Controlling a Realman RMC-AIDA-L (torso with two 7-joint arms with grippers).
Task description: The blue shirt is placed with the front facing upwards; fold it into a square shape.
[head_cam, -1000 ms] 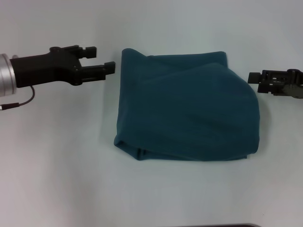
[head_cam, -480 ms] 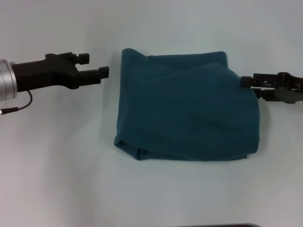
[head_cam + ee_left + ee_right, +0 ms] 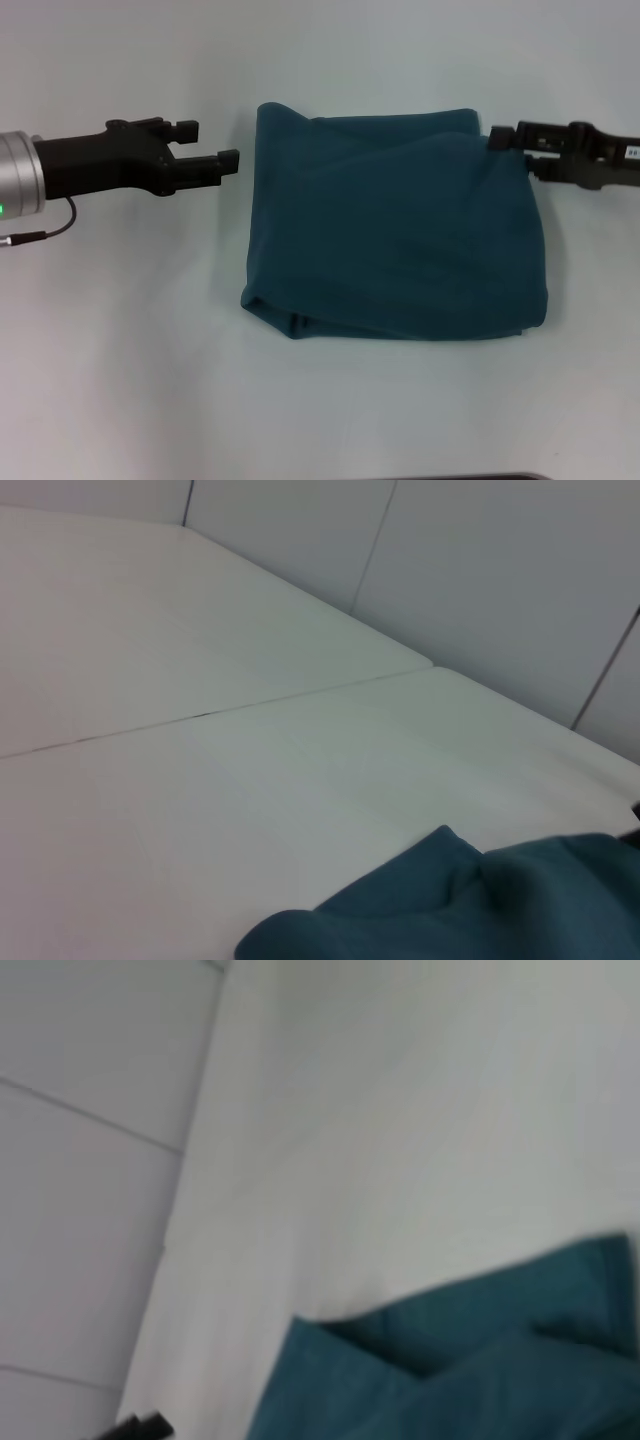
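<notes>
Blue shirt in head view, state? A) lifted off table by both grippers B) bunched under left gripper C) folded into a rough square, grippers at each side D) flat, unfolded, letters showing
C: the blue shirt lies folded, with the left gripper and right gripper flanking it.

Left gripper (image 3: 212, 146) at left, far half — arm horizontal, pointing right, fingers apart. Right gripper (image 3: 505, 142) at right, far half — arm horizontal, pointing left.
</notes>
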